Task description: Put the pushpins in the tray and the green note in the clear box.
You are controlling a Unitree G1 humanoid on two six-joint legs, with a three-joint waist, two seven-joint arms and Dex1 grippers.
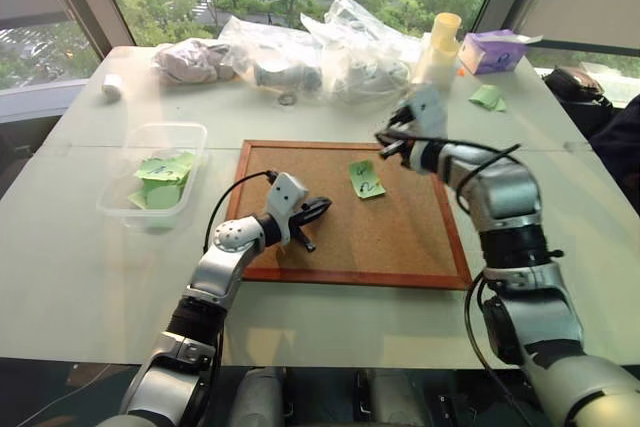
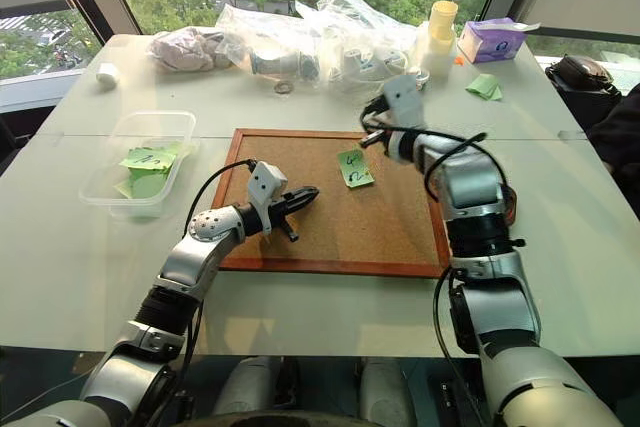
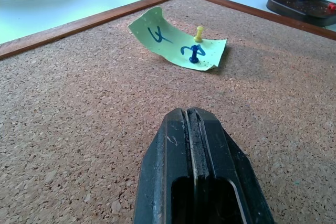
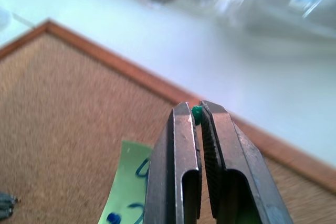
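The green note (image 1: 366, 179) with dark scribbles lies on the corkboard (image 1: 300, 162), one edge curled up. A yellow pushpin (image 3: 199, 33) and a blue pushpin (image 3: 194, 54) stand in it. My right gripper (image 1: 384, 142) hovers above the board just behind the note, shut on a small green pushpin (image 4: 197, 112) at its fingertips. My left gripper (image 1: 320, 209) is shut and empty, low over the board to the left of the note. The dark tray (image 3: 304, 6) sits off the board's edge and holds a blue and a red pushpin. The clear box (image 1: 132, 139) stands left of the board with green papers inside.
Crinkled clear plastic bags (image 1: 330, 52) and a grey bundle (image 1: 190, 59) crowd the table's far side. A stack of yellow cups (image 1: 440, 42), a purple tissue box (image 1: 492, 50) and crumpled green paper (image 1: 488, 97) are at the back right.
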